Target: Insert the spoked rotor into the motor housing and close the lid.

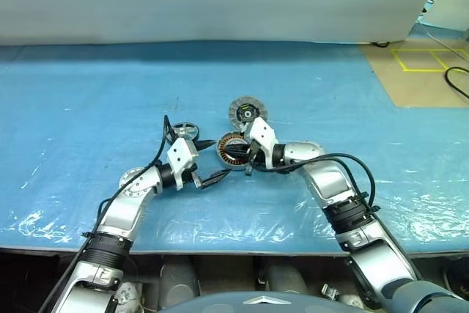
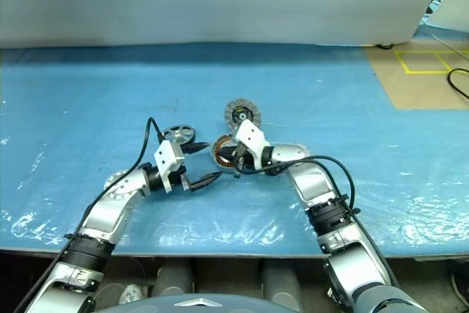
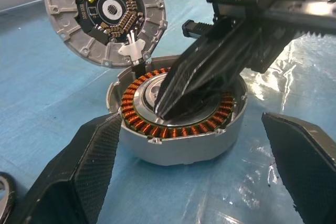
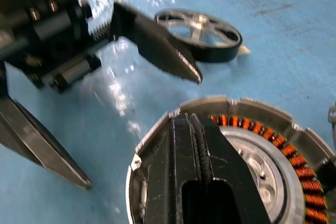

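Blue plastic sheeting (image 1: 88,93) covers the desk, and the three motor parts sit close together near its middle, nearer the front edge than the back. The motor housing (image 3: 181,129) lies flat on the sheet with its ring of copper windings facing up. The lid (image 1: 247,113) is just behind it, toward the back edge; in the left wrist view it is tilted up on edge with its dark circuit face and small yellow parts showing, and it seems joined to the housing rim by a small white piece, though I cannot tell for sure. The spoked rotor (image 4: 199,33) lies flat on the sheet just beside the housing on the robot's left, apart from it, and nothing holds it.

The right gripper (image 3: 165,109) reaches in from the right with its two black fingers pressed together, empty, their tips over the silvery centre of the housing; whether they touch the metal I cannot tell. The left gripper (image 1: 207,160) hangs level just in front of the rotor with its fingers spread wide, pointing toward the housing and holding nothing; one finger (image 4: 157,45) ends close to the rotor's rim.
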{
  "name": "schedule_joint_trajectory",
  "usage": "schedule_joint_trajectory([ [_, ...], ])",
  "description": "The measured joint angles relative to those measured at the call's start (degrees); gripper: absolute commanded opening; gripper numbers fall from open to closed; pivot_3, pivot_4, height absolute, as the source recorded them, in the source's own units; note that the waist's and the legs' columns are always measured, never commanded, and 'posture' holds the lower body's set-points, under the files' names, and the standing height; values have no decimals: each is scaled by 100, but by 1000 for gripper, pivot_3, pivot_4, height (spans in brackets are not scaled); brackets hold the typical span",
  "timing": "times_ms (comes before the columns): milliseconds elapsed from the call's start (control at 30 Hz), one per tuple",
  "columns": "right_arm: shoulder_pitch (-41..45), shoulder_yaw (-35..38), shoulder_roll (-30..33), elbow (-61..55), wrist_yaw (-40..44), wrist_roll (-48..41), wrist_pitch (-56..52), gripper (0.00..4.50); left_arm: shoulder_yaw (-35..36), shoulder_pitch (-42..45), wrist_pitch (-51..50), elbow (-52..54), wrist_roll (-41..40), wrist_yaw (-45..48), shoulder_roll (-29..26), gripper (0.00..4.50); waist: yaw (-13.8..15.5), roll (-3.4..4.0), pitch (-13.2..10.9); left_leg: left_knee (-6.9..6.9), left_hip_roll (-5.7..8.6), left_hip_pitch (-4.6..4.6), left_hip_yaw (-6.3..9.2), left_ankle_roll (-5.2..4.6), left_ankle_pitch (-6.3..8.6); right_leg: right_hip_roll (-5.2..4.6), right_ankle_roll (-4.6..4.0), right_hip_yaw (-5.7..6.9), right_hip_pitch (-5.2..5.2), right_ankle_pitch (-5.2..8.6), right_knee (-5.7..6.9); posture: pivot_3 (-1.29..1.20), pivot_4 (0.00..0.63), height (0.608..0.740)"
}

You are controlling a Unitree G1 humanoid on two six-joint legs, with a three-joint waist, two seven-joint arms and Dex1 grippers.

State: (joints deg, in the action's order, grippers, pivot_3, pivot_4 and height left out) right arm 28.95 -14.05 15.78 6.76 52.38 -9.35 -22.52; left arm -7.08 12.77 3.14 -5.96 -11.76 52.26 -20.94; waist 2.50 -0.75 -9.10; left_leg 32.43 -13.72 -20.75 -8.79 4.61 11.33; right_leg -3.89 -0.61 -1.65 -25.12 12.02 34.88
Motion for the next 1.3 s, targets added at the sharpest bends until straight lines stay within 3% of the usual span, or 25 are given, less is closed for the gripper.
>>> schedule_joint_trajectory([
  [200, 147, 197, 69, -18, -21, -91, 6, 12, 49, 45, -3, -1, -63, 1, -45, 4500, 0, 0, 0, 0, 0, 0, 0, 1, 0, 0, 1, 1, 0, 0, -1, 0, 150, 740],
  [700, -49, -92, 467, -119, 277, 135, 307, 12, 230, 342, -243, -2, -299, 146, -340, 4500, 6, 0, 0, 1, 1, 0, 1, 1, 0, 0, 1, 2, 0, -1, 1, 0, 150, 740],
  [1033, -143, -37, 761, -626, 415, 11, 275, 12, 357, 1134, -818, -419, -624, 755, -825, 4500, 14, 0, 0, 3, 2, 2, 0, 1, -1, 1, 1, 2, 1, -1, 4, 0, 150, 740],
  [1300, -222, 51, 726, -811, 137, 4, 277, 12, 406, 2188, -1128, -1632, -586, 1526, -1395, 4500, 14, 0, 0, 5, 4, 6, 1, 2, -2, 2, 1, 2, 2, -1, 10, 0, 150, 740],
])
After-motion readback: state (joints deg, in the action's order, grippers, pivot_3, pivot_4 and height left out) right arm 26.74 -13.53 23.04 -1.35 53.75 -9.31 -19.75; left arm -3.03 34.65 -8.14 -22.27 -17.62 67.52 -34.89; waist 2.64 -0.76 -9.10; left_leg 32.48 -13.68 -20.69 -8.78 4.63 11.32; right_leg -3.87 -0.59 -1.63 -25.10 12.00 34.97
